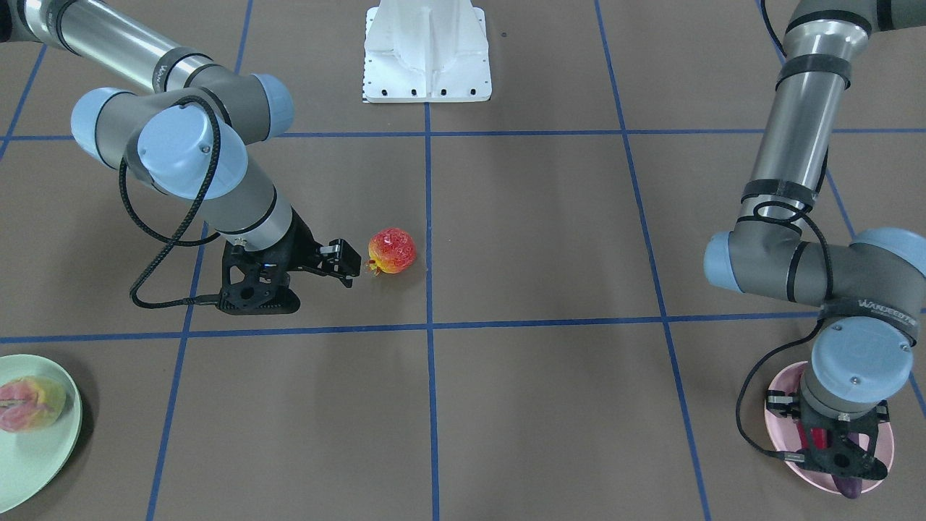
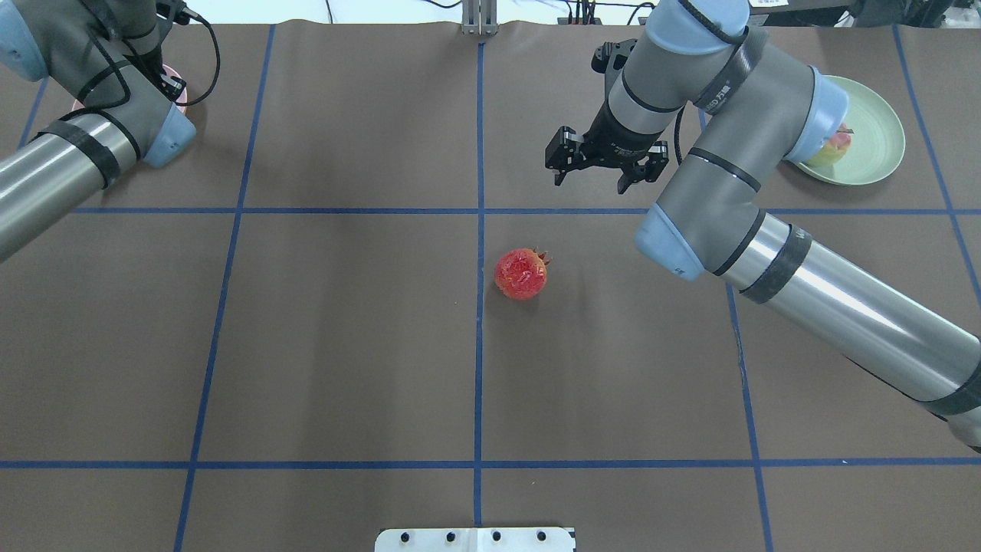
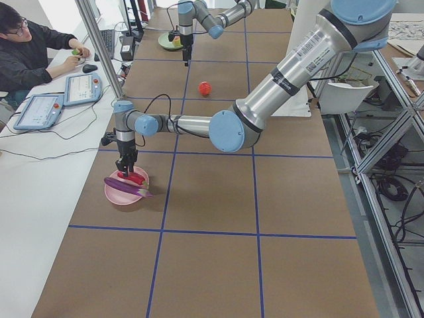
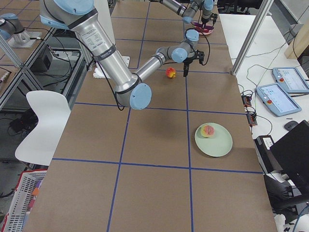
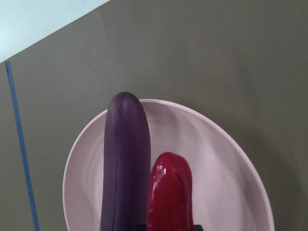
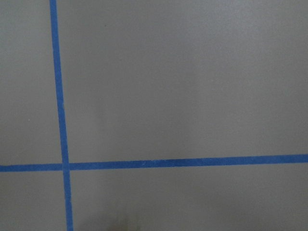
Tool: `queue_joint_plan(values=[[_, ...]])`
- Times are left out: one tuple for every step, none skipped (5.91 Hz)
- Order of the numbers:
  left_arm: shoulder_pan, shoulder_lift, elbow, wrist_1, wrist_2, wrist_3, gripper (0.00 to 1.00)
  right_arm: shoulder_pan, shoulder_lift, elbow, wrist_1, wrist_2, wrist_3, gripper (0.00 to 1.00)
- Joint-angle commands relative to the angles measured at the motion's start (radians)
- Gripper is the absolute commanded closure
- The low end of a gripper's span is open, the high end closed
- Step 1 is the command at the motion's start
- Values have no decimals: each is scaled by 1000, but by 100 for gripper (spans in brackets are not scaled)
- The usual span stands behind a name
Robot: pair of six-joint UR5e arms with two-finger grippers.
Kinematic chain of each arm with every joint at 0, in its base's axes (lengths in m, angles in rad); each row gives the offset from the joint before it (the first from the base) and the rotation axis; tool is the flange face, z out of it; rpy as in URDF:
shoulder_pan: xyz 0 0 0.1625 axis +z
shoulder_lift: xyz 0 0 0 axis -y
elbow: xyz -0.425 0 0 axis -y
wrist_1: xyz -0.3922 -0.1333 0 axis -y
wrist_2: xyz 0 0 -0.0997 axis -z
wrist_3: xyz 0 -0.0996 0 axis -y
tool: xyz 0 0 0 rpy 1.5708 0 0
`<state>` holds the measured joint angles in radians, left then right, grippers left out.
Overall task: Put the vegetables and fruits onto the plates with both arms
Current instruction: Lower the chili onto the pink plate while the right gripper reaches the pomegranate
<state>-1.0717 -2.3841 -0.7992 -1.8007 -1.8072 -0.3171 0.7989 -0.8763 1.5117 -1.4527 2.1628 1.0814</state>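
Note:
My left gripper (image 1: 826, 443) hangs over the pale pink plate (image 5: 216, 159) with its jaws spread, open, around the red chili pepper (image 5: 171, 192). The chili lies on that plate beside the purple eggplant (image 5: 125, 159). The round red-orange pomegranate-like fruit (image 2: 521, 274) sits alone on the brown table near the middle. A short way from that fruit, my right gripper (image 2: 590, 182) hovers open and holds nothing. The pale peach-like fruit (image 1: 29, 404) rests on the mint green plate (image 1: 45, 452) at the table's far right corner.
The white robot base (image 1: 427, 51) stands at the table's middle edge. Blue tape lines (image 6: 60, 96) grid the brown surface. A seated person (image 3: 33, 53) with tablets and a mouse is at a side desk beyond the pink plate (image 3: 116, 195).

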Motion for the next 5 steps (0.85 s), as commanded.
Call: queue_joint_plan(values=[[-11,-9,-23,7,3,-4,0,-55,16,1,3,-6,87,1],[-27,-9,-56,18,-3,-1,0,-96,31,-1,0,-30,118,1],[-30,-9,-89,44,-4,1,0,-146,40,-24,-3,-62,182,1],[-33,-9,-91,47,-4,1,0,-164,54,-44,-2,-67,239,1],[-33,-9,-98,49,-4,1,0,-171,54,-54,0,-73,242,1]])
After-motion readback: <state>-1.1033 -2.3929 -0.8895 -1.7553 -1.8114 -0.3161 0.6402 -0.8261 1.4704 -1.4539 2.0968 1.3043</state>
